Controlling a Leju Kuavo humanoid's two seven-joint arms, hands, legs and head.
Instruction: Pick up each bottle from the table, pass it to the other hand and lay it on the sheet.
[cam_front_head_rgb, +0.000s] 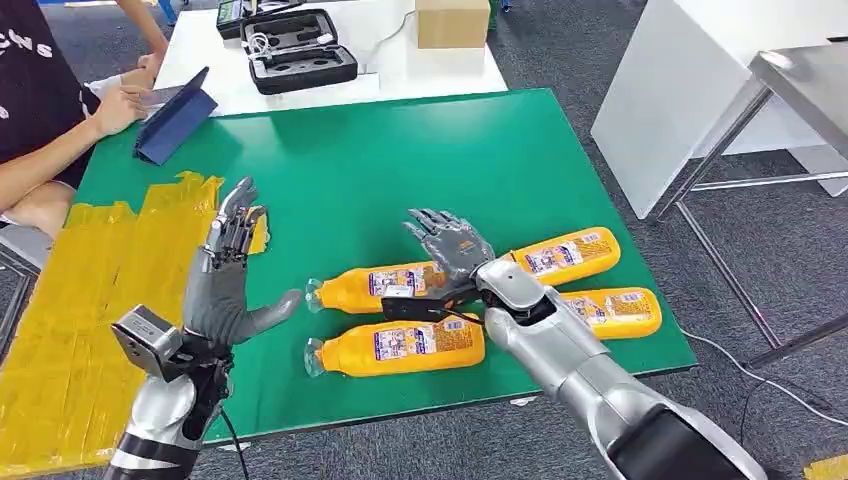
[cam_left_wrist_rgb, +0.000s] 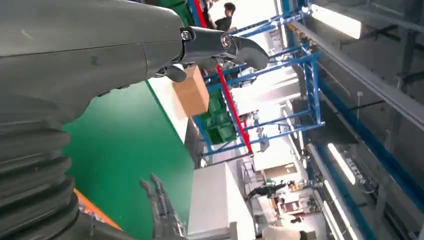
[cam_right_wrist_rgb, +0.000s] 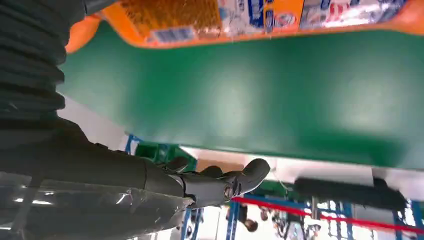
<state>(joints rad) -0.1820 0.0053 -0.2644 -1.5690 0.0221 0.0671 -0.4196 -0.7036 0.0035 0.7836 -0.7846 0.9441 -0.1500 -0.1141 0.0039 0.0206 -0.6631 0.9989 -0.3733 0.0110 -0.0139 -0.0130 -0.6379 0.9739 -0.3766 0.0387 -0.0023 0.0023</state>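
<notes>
Head view shows the right hand with fingers spread wide and empty, poised over the orange plastic bottles that lie on their sides on the green table mat. To grasp well, it should settle around the nearest bottle's labelled middle before closing. The left hand waits upright, fingers apart and empty, just beside the yellow taped sheet.

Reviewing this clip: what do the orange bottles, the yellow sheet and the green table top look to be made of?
Orange bottles: probably glossy plastic, with highlights along the bodies, printed wrap labels and pale caps. Yellow sheet: looks like overlapping strips of shiny tape or film, with seams, wrinkles and a ragged edge showing. Green table top: a smooth matte surface, perhaps a mat or laminate; the pictures leave that open.
</notes>
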